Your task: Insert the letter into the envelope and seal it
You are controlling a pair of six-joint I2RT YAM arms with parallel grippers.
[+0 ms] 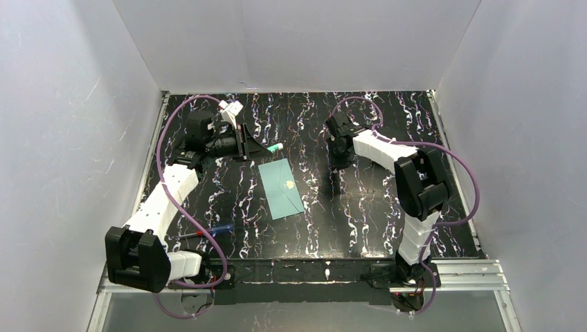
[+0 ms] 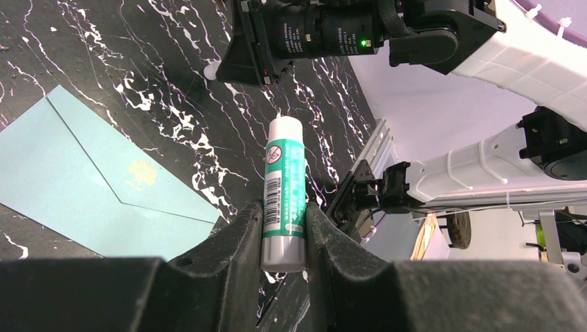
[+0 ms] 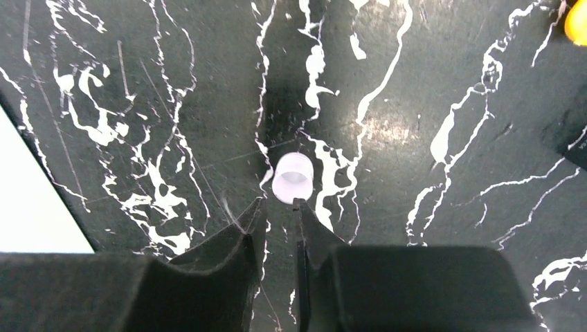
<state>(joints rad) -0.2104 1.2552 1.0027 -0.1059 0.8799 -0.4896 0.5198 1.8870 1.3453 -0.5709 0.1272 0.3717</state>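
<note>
One teal envelope (image 1: 277, 197), one glue stick (image 2: 284, 197), one small white cap (image 3: 292, 178), two robot arms (image 1: 166, 197) (image 1: 415, 190).

1 overhead view, 2 wrist close-ups

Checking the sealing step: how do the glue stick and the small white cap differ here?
The glue stick is clamped in the left gripper; the cap sits on the table, just beyond the tips of the right gripper. The glue stick is a long tube with a green-and-white label; the cap is short, plain and pale. Both are round.
</note>
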